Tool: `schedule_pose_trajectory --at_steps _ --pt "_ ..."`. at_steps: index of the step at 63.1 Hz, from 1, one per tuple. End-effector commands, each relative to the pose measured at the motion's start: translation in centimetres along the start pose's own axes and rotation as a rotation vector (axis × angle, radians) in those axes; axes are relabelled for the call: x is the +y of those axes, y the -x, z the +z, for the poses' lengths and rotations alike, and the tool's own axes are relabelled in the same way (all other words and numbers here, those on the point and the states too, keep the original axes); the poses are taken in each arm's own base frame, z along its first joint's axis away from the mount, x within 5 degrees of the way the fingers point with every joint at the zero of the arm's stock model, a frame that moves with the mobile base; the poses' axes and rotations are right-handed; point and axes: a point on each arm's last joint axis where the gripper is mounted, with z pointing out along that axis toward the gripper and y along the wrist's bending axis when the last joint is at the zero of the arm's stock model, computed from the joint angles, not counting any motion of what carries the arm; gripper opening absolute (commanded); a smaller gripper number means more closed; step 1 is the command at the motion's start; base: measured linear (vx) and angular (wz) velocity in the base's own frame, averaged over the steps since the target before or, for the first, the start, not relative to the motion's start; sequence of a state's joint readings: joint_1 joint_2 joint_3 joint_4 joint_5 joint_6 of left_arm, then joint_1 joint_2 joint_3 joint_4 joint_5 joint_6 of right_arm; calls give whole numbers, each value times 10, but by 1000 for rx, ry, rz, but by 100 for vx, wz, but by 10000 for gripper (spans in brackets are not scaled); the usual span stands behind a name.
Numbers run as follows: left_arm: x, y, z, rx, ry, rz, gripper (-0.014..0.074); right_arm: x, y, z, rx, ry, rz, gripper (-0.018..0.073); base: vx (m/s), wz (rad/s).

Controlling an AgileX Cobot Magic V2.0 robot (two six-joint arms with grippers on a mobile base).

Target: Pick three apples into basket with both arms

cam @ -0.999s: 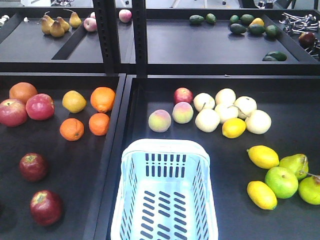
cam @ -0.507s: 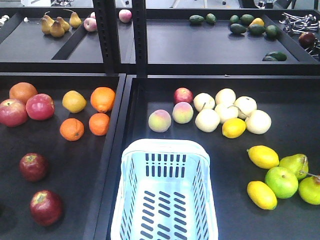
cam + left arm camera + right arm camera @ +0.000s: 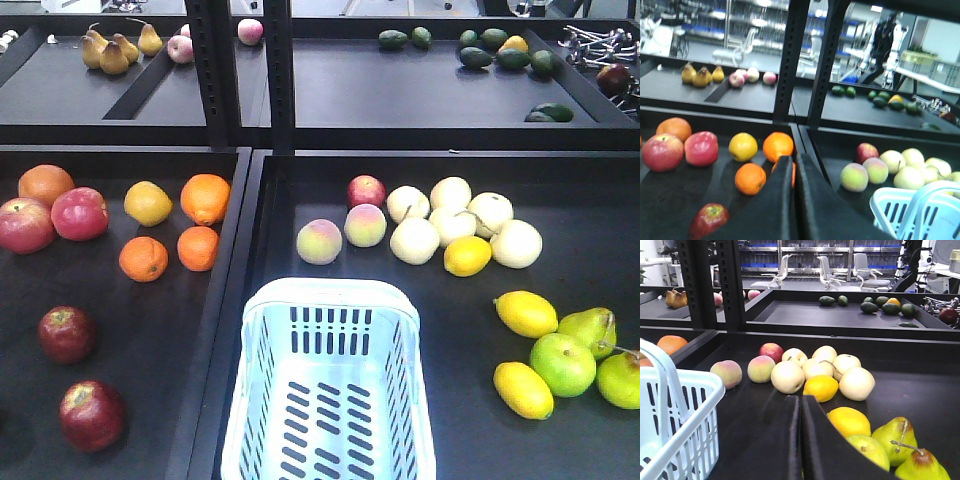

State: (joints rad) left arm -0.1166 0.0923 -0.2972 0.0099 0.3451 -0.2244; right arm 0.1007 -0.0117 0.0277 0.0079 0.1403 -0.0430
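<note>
Two dark-red apples lie in the left tray, one (image 3: 67, 333) behind the other (image 3: 92, 414). A third dark-red apple (image 3: 613, 78) sits on the upper shelf at far right. The left wrist view shows one of these apples (image 3: 709, 220) at lower left. The pale blue basket (image 3: 330, 290) stands empty at front centre of the right tray. Neither arm shows in the front view. My left gripper (image 3: 793, 159) is shut and empty, left of the divider between the trays. My right gripper (image 3: 800, 399) is also shut and empty, between the basket (image 3: 685, 385) and the lemons.
Lighter red apples (image 3: 25, 224), oranges (image 3: 205, 198) and a lemon share the left tray. Peaches (image 3: 319, 241), pale pears, lemons (image 3: 525, 313) and green apples (image 3: 563, 363) fill the right tray. A raised divider (image 3: 225, 300) splits the trays. Black uprights (image 3: 205, 70) carry the upper shelf.
</note>
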Motion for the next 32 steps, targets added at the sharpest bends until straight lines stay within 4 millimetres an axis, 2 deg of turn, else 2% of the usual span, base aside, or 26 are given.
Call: schedule_pose_trajectory --at_steps 1,7,17,23,32 --pt "-8 35 5 28 1 1 -6 0 3 0 -74 -4 -18 -8 0 0" --pt "-14 62 14 125 19 45 -6 0 3 0 -74 -4 -18 -8 0 0" --pt "-21 93 34 316 25 197 -6 0 3 0 -74 -4 -18 -8 0 0" --pt "-24 102 44 422 15 283 -6 0 3 0 -74 -4 -18 -8 0 0" --pt "-24 103 55 479 17 292 -6 0 3 0 -74 -4 -18 -8 0 0"
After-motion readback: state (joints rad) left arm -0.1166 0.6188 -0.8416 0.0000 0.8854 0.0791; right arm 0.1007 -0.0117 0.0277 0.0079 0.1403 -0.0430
